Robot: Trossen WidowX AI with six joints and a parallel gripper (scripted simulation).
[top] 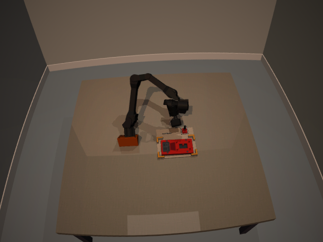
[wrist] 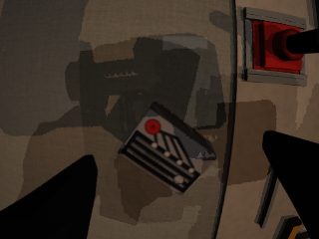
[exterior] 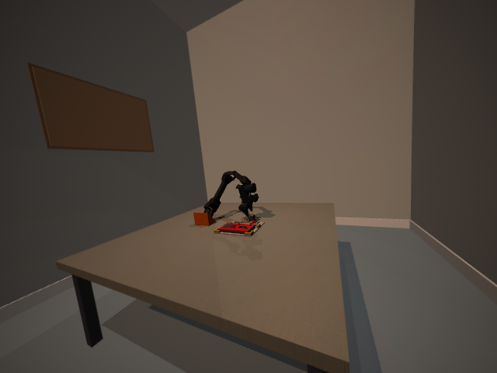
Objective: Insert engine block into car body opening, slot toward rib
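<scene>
My gripper [wrist: 182, 152] [exterior: 248, 213] is open and points down, with nothing between its fingers. It is just behind the board in the top view, where its fingertips are hard to make out. The engine block [wrist: 161, 154], grey and black with a red round cap and pale dots, stands below and between the fingers in the wrist view, turned diagonally to them. It is beside the board's edge; the arm hides it in the top view. The red car body [top: 172, 152] [exterior: 235, 231] lies on the board, its dark opening [top: 183, 145] in the right half.
The pale board [top: 177, 157] [wrist: 249, 95] carries orange corner brackets [top: 194, 153] around the car body. A red part with a black upright knob [top: 184, 130] [wrist: 279, 47] sits in a grey frame at the board's back right. The orange arm base [top: 127, 141] [exterior: 202, 218] stands left of the board.
</scene>
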